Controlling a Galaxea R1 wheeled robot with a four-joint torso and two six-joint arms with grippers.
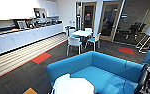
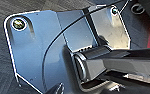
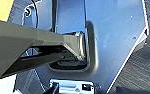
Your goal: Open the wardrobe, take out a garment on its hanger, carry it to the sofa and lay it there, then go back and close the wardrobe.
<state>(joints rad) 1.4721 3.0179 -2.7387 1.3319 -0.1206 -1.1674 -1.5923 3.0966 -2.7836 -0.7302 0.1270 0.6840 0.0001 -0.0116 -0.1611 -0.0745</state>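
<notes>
White garment [image 1: 73,86] lies on the blue sofa [image 1: 108,67]; either tool's state: cannot tell.

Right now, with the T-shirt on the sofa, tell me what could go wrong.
1. The white T-shirt lies on the near arm of the blue sofa, by its edge; it may slide to the floor.
2. Dark gear sits at the sofa's right end; turning away could brush the upholstery.
3. White chairs and a table stand beyond the sofa, narrowing that route.
</notes>
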